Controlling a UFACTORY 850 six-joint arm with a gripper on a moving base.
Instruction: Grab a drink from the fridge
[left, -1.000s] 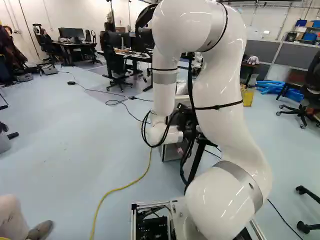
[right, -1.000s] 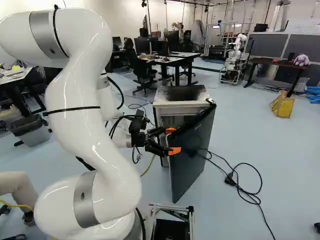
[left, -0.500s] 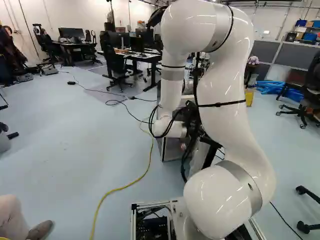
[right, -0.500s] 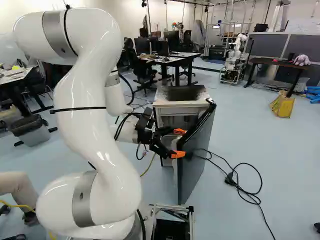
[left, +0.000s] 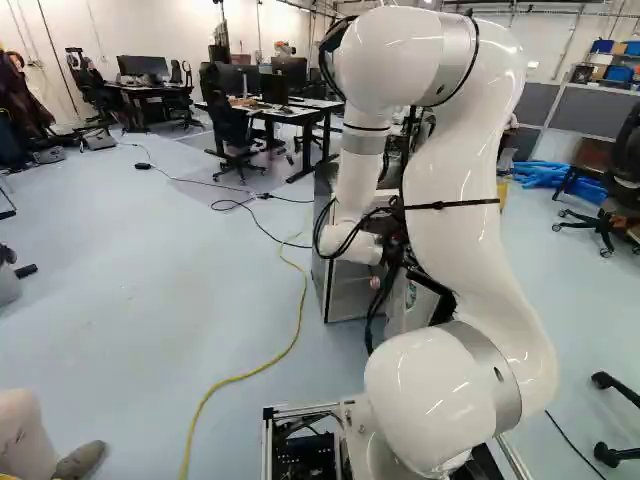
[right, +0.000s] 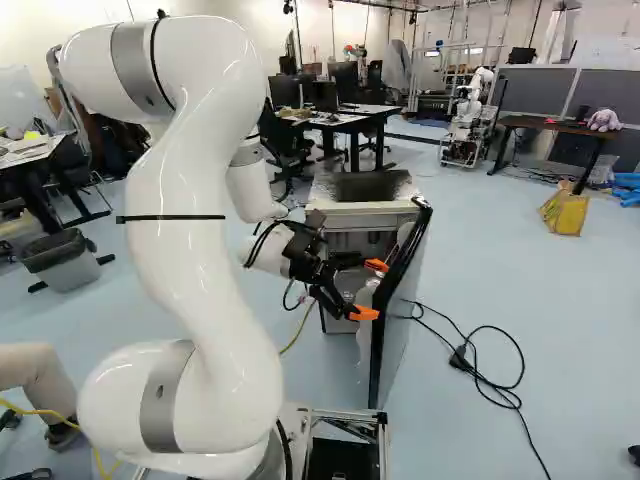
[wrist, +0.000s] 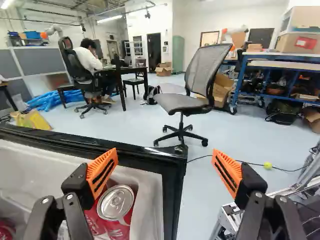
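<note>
In the right base view my gripper (right: 370, 289) stands open at the inner side of the swung-out fridge door (right: 384, 325). The small fridge (right: 350, 222) stands behind it with its front partly hidden by the arm. Seen from the wrist, the open gripper (wrist: 165, 156) has one finger over the door's white inner side and the other beyond its free edge. The black door rim (wrist: 173, 172) shows between and beyond the fingers, not gripped. A red can (wrist: 116, 210) with a silver top sits in the door shelf beside one finger, close to another red can (wrist: 95, 219).
Black cables (right: 480, 370) lie on the floor beside the door. A yellow cable (left: 270, 362) runs along the floor on the fridge's other side. Another robot (right: 470, 120) stands farther back. An office chair (wrist: 186, 97) stands beyond the door, seen from the wrist.
The fridge door has swung wider and now shows nearly edge-on in the right base view. My arm and open gripper have moved rightward with it in both base views. The base has stayed still.
</note>
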